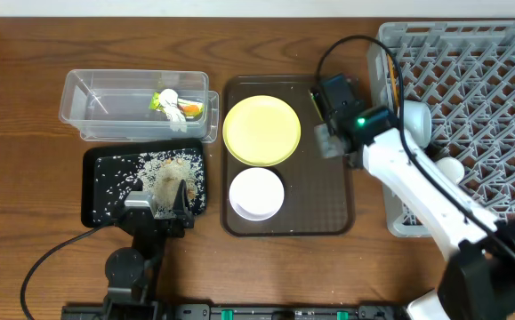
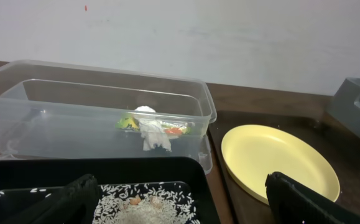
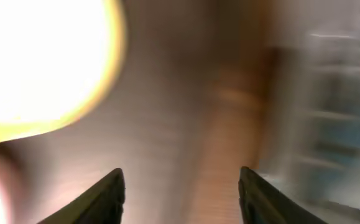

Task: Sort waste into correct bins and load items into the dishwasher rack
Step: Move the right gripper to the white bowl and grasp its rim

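Tabletop [image 1: 26, 249]: brown wood, carrying everything below.
Dishwasher rack [image 1: 479, 80]: grey lattice crate at the far right edge of the tabletop.
Serving tray [image 1: 328, 196]: dark brown, in the middle, just left of the rack.
Clear tub [image 1: 97, 98]: far left, with its long side towards the black tray.
Black tray [image 1: 97, 204]: just in front of the tub and left of the serving tray.
Yellow plate [image 1: 261, 131]: flat on the far half of the serving tray.
White bowl [image 1: 256, 194]: upright on the near half of the serving tray, just in front of the plate.
Left gripper [image 2: 180, 186]: over the near edge of the black tray, fingers wide apart and holding nothing.
Right gripper [image 3: 180, 180]: above the right part of the serving tray beside the plate. The view is blurred, but the fingers are apart with nothing between them.
Pale dishes [image 1: 414, 120]: two round pieces in the rack's left side, partly behind the right arm. I cannot tell what kind.
Tissue [image 2: 152, 134]: crumpled inside the tub, touching the wrapper.
Green wrapper [image 2: 130, 122]: inside the tub, towards its right end.
Rice scraps [image 1: 164, 169]: scattered over the black tray, heaped towards its right side.
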{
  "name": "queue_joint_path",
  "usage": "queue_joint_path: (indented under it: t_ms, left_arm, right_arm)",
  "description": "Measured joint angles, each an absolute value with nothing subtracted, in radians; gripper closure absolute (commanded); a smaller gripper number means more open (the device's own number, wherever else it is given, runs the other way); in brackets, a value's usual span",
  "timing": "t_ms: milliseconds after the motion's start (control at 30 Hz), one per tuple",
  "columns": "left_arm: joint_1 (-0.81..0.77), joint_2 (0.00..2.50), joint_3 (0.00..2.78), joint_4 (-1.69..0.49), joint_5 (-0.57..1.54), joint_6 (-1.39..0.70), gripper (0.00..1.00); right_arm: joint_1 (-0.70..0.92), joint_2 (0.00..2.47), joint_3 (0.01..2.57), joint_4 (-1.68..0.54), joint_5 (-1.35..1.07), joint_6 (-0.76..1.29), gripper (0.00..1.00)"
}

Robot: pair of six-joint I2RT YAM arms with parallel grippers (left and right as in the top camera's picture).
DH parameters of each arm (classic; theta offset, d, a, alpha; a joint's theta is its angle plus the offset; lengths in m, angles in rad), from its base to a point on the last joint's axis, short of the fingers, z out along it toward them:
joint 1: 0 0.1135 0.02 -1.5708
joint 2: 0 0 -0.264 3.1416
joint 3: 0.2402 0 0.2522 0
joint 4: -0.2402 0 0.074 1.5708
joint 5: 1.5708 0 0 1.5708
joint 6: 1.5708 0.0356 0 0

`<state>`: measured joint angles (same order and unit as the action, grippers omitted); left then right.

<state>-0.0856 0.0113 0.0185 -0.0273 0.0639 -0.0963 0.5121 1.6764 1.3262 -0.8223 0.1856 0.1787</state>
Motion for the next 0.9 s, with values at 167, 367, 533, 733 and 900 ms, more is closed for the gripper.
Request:
queue_joint_path:
  t_ms: [167,367,533,733,900]
  left_arm:
    - [-0.086,0.011,0.019,-0.027,0.064,-0.096,0.12]
    - [-0.086,0.011,0.019,-0.027,0.064,-0.096,0.12]
    - [-0.086,0.011,0.019,-0.027,0.064,-0.096,0.12]
    - [-0.086,0.011,0.019,-0.027,0.064,-0.096,0.12]
    - [-0.086,0.011,0.019,-0.027,0.064,-0.096,0.12]
  right_arm:
    - [0.590,1.710,1.326,-0.859,-0.092,0.257,0.49]
    - [0.683,1.818,1.324,-0.860,-0.194,0.311,0.61]
    - [0.722,1.905,1.322,-0.879,-0.167,0.389,0.91]
    - [0.711,1.932,1.314,-0.895,-0.112,0.447,0.84]
    - [0.689,1.872,1.313,-0.896,-0.090,0.405,0.63]
